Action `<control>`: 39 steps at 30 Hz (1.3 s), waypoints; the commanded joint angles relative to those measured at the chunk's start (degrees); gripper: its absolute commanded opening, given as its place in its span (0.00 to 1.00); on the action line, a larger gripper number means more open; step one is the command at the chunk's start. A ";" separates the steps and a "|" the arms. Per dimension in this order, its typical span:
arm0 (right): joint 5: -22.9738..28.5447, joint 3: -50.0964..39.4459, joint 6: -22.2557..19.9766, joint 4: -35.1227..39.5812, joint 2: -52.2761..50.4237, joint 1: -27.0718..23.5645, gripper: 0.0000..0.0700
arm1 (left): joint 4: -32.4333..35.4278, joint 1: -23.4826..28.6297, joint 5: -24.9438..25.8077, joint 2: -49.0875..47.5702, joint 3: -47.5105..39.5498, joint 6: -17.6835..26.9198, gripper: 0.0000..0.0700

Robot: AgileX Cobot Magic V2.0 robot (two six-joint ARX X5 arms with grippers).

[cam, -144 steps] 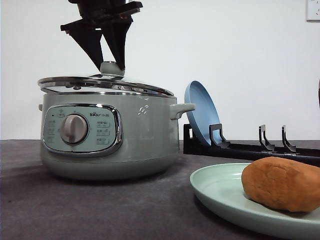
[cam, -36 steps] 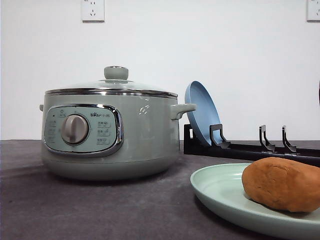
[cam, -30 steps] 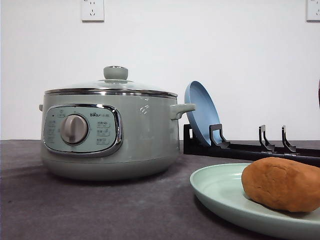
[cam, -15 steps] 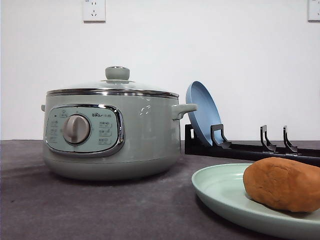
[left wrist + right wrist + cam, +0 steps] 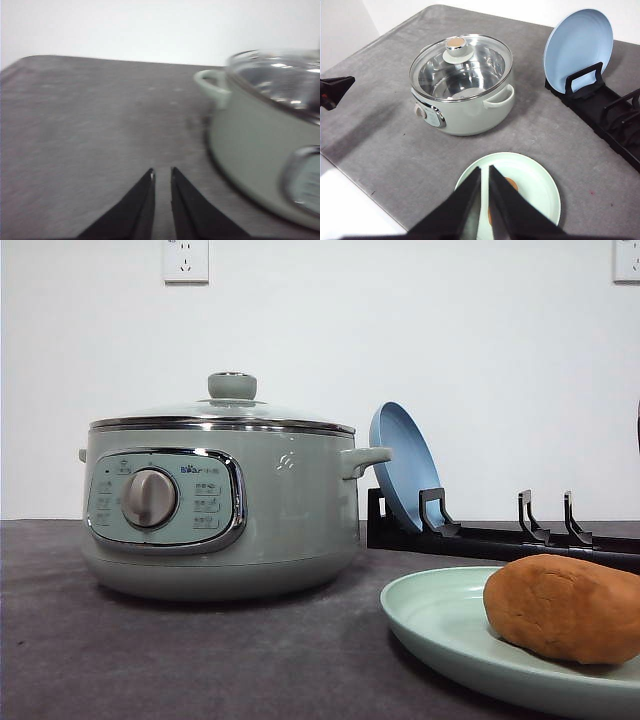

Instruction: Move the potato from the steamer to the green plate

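Item: orange-brown oval potato (image 5: 565, 608), matte rough skin. Location: on the pale mint-green round plate (image 5: 440, 625), long axis across the front view; steamer, sage-green electric pot (image 5: 220, 505) lidded, at plate's 10 o'clock. Right gripper (image 5: 485, 181): nearly closed, empty, above the plate, nearer arm. Left gripper (image 5: 162, 175): nearly closed, empty, beside steamer.
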 commanded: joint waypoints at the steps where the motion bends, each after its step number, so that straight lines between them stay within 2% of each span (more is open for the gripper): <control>1: 0.06 0.87 0.55 0.50 0.21 0.39 0.02 | 0.64 0.10 -1.70 -0.13 -1.10 0.07 0.08; 6: 0.08 0.87 0.55 0.48 0.21 0.39 0.02 | 3.71 0.10 -2.79 -0.15 -4.80 0.09 0.08; 10: 0.06 0.90 0.55 0.48 0.21 0.39 0.02 | 3.12 0.04 -2.81 -0.15 -5.29 1.62 0.08; 29: 0.18 0.65 0.54 0.87 0.19 0.27 0.02 | 3.08 0.04 -2.81 -0.13 -5.27 1.60 0.08; 33: 1.89 -2.45 -1.37 3.07 0.11 -5.89 0.02 | 3.08 0.06 -2.81 -0.13 -5.27 1.60 0.08; 37: 2.01 -16.06 -5.11 15.28 -3.91 -17.01 0.02 | 3.08 0.04 -2.81 -0.13 -5.27 1.60 0.08; 39: 2.21 -24.07 -6.91 22.45 -6.91 -20.75 0.02 | 3.08 0.06 -2.81 -0.13 -5.27 1.60 0.08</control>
